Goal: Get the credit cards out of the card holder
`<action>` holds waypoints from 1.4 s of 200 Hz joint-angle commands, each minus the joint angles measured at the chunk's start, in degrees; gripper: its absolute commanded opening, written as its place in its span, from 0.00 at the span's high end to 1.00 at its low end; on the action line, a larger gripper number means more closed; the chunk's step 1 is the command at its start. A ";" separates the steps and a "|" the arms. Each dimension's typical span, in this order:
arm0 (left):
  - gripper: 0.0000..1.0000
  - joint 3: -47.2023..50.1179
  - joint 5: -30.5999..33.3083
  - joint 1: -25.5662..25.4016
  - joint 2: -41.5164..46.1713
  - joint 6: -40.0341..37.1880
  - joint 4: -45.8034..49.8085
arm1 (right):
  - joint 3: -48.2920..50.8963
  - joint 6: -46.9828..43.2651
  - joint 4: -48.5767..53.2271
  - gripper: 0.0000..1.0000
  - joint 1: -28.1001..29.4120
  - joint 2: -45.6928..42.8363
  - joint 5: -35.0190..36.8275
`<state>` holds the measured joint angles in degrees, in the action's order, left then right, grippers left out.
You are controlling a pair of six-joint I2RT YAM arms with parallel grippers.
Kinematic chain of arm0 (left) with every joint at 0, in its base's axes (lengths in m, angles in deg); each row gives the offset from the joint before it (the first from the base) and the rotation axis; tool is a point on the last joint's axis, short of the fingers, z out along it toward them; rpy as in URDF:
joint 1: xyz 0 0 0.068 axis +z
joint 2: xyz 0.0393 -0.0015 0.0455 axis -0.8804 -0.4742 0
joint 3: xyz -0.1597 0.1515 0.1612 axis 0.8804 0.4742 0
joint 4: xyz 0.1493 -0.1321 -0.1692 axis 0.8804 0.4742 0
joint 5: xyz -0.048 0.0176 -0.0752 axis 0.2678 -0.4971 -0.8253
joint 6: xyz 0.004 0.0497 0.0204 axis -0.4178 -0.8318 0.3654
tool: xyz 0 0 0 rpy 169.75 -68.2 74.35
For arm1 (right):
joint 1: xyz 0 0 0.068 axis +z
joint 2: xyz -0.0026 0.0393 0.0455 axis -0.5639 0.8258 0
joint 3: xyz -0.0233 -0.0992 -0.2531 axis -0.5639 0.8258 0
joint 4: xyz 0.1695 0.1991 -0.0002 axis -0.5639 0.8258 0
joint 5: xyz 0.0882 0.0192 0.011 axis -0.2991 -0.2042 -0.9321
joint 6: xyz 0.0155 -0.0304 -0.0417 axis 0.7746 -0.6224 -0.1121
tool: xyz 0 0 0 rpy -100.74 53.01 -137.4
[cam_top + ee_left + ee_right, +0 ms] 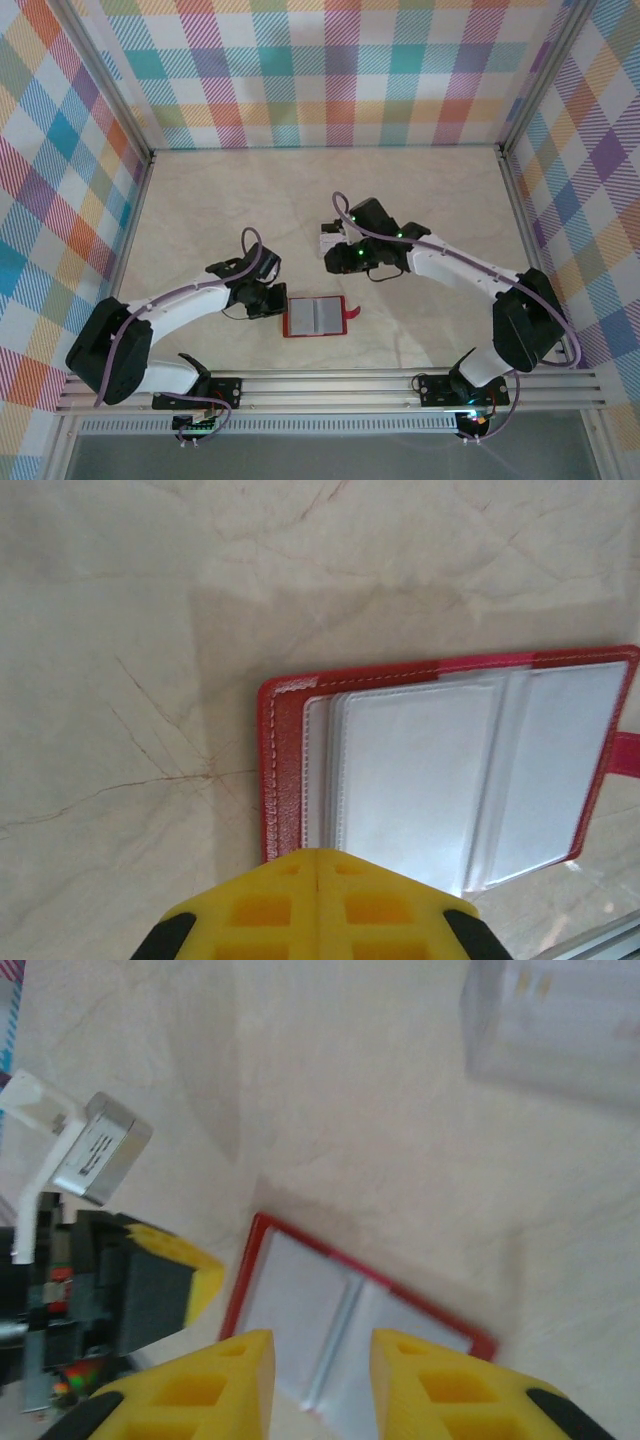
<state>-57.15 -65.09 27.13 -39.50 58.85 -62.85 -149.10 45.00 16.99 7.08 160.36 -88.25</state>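
The card holder (315, 317) lies open on the tabletop (220, 200) towards the near edge, pale pockets up and snap tab to the right. The left arm reaches in low from the left. The left tool (317, 870) is closed and empty, its tip at the holder's left edge. The right arm bends in from the right. The right tool (320, 1350) hovers over the holder's far side, fingers parted around nothing.

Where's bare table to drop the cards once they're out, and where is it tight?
Free: the wide far stretch of table up to the back wall, and the patch between the card holder and the right arm. Crowded: around the holder, with the left fingers at its left edge and the right fingers at its far side.
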 commanded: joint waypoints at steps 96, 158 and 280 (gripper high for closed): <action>0.96 8.15 -5.36 0.84 -3.20 2.42 -7.46 | 2.20 21.37 -12.63 0.75 10.21 14.75 -9.61; 0.96 7.69 -5.07 0.82 -3.40 1.88 -6.51 | -2.10 21.91 -12.61 0.85 12.80 21.39 -9.19; 0.96 7.02 -4.01 0.82 -3.64 0.99 -4.55 | -4.49 16.09 6.52 0.74 13.08 20.67 3.64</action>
<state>-51.29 -70.66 27.82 -41.64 60.46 -70.59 -153.52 63.54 14.02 19.76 182.13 -90.40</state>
